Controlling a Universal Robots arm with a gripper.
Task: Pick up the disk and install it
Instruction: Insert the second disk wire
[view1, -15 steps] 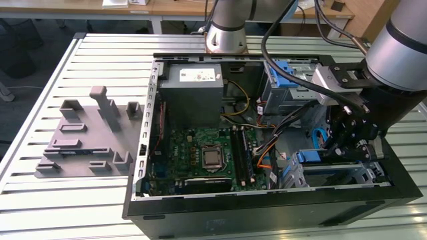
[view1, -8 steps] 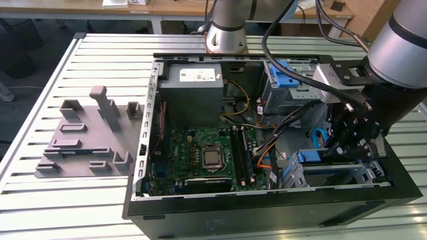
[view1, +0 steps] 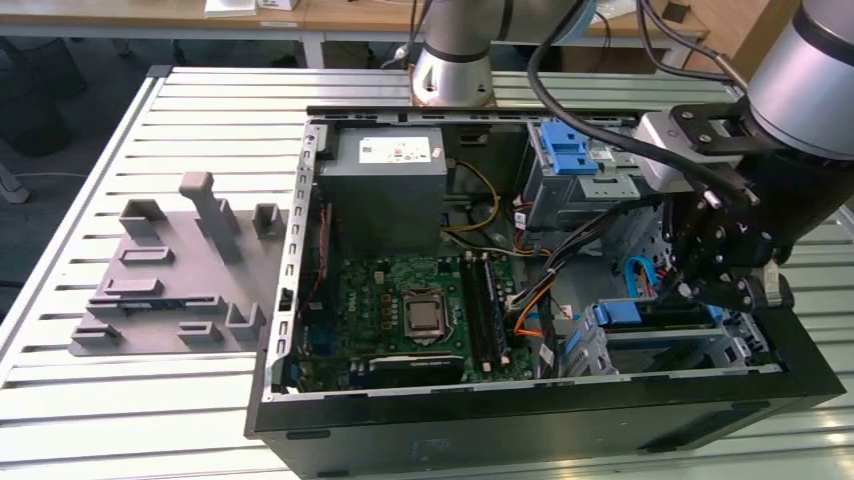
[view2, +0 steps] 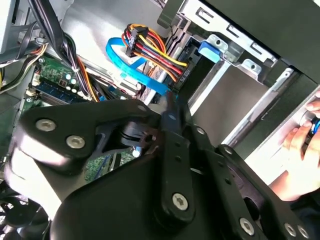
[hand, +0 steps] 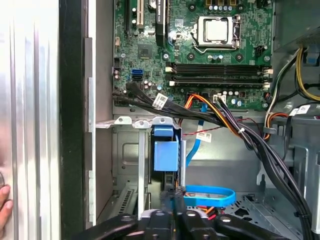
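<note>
The disk (view1: 654, 314), with its blue plastic rail on top, sits in the lower drive cage (view1: 727, 352) at the exterior view's right, inside the open computer case (view1: 534, 415). In the first wrist view the disk (hand: 166, 155) stands on edge in the cage slot. My gripper (view1: 691, 296) hangs right over it, fingers nearly closed, their tips (hand: 174, 196) at the disk's near end. The second wrist view has the nearly shut gripper (view2: 170, 109) in front of a blue flat cable (view2: 131, 64).
A grey power supply box (view1: 387, 165), the motherboard (view1: 414, 310) and an upper cage with a blue latch (view1: 567, 150) fill the case. Cable bundles (hand: 235, 130) run close to the cage. A grey fixture block (view1: 174, 280) lies on the slatted table. A person's hand (view2: 300, 145) rests outside the case.
</note>
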